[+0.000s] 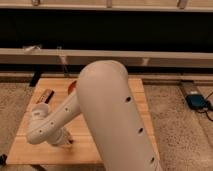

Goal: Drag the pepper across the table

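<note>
The light wooden plank table [30, 142] stands in the middle of the camera view. My big white arm [110, 115] reaches over it from the right and covers much of the top. The gripper [65, 141] hangs low over the table's front left part, close to the wood. The pepper does not show; it may be hidden under the arm or the gripper.
A dark brown bar [45, 96] lies at the table's back left. A sliver of the orange bowl [71, 86] shows behind the arm. A long bench or rail [150, 56] runs behind the table. A blue device [196, 101] lies on the floor at the right.
</note>
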Robot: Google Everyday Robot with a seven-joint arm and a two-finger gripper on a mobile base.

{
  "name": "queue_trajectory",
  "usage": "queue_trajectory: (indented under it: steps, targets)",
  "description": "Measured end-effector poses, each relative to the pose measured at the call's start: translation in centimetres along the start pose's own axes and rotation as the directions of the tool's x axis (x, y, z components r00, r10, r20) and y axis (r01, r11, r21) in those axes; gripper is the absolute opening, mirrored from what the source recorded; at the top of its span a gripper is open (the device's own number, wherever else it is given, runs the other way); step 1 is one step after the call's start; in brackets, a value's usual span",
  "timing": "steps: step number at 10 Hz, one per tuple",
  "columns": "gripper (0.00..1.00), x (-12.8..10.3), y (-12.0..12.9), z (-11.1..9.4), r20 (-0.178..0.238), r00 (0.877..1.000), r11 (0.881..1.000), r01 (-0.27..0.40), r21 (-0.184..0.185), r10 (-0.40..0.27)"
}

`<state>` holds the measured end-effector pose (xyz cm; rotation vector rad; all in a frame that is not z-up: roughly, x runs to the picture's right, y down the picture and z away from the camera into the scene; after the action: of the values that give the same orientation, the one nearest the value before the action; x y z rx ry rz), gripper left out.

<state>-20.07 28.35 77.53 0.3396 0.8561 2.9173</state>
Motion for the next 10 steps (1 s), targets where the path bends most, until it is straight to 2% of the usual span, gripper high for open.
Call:
queue_trajectory:
  steps: [3, 5, 6, 10]
  targets:
    - [0.00, -0.5, 0.3, 0.2, 0.005, 1.000, 1.000, -0.005, -0.002, 0.005]
    - [0.00, -2.7, 2.3, 0.8, 0.020, 0.999, 1.000, -0.026, -0.011, 0.026]
    - [0.00, -3.7, 3.2, 0.9, 0.008, 0.999, 0.999, -0.043, -0.008, 0.043]
    - [0.00, -4.2, 3.5, 0.8, -0.004, 0.998, 0.998, -0.058, 0.000, 0.058]
